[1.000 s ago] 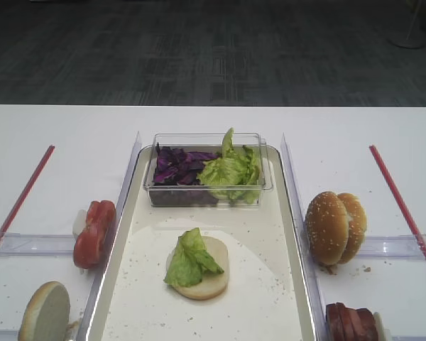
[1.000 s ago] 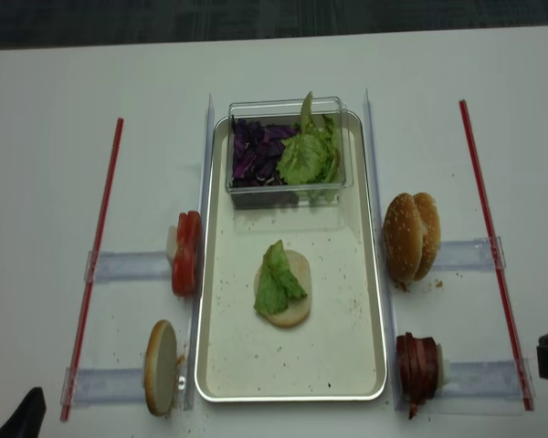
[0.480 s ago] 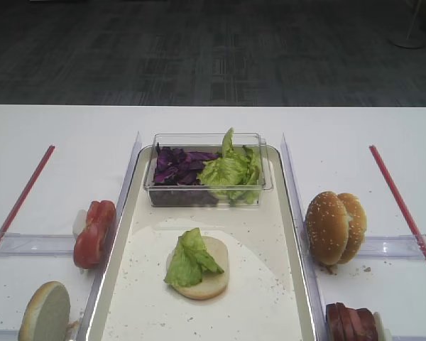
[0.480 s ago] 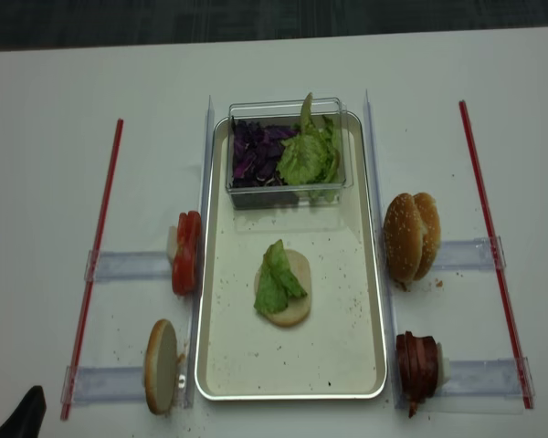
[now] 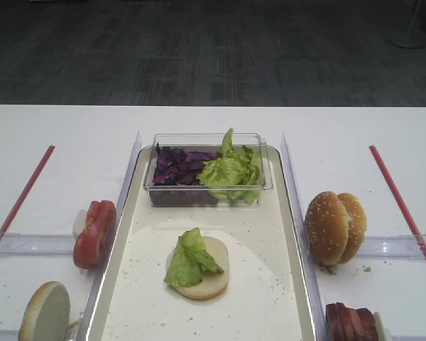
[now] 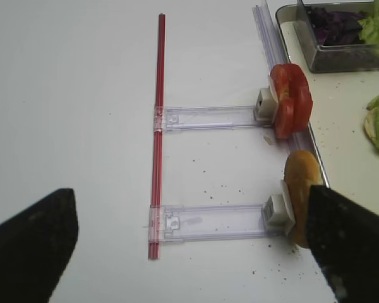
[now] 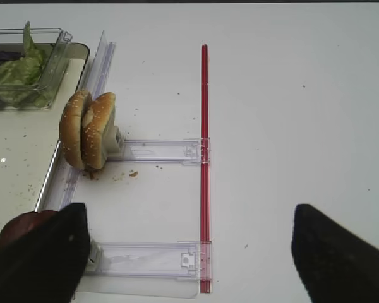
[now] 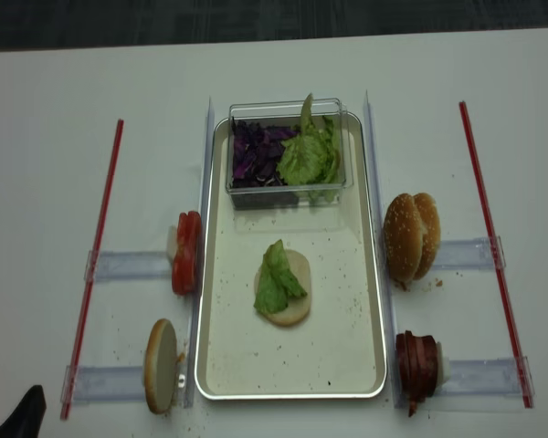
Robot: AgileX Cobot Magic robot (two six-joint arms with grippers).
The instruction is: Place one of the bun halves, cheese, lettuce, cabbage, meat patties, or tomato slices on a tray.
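Note:
A metal tray (image 8: 380, 301) lies in the middle. On it rests a bun half (image 8: 294, 303) with a lettuce leaf (image 8: 274, 278) on top. Tomato slices (image 8: 186, 253) and a plain bun half (image 8: 161, 367) stand in holders on its left. Sesame bun halves (image 8: 411, 237) and meat patties (image 8: 418, 367) stand on its right. My right gripper (image 7: 189, 265) hangs open over bare table by the patties' holder, holding nothing. Over the left bun's holder my left gripper (image 6: 189, 252) is open and empty, with only its dark tip (image 8: 20, 418) showing from overhead.
A clear box (image 8: 288, 187) of purple cabbage (image 8: 254, 153) and lettuce (image 8: 309, 155) sits at the tray's far end. Red strips (image 8: 96, 255) (image 8: 493, 246) run along both sides. Clear plastic rails (image 7: 155, 151) (image 6: 208, 117) hold the food stands. Crumbs dot the tray.
The dark part of my right gripper at the lower right edge of the overhead view has drawn back out of that view. The food has not moved.

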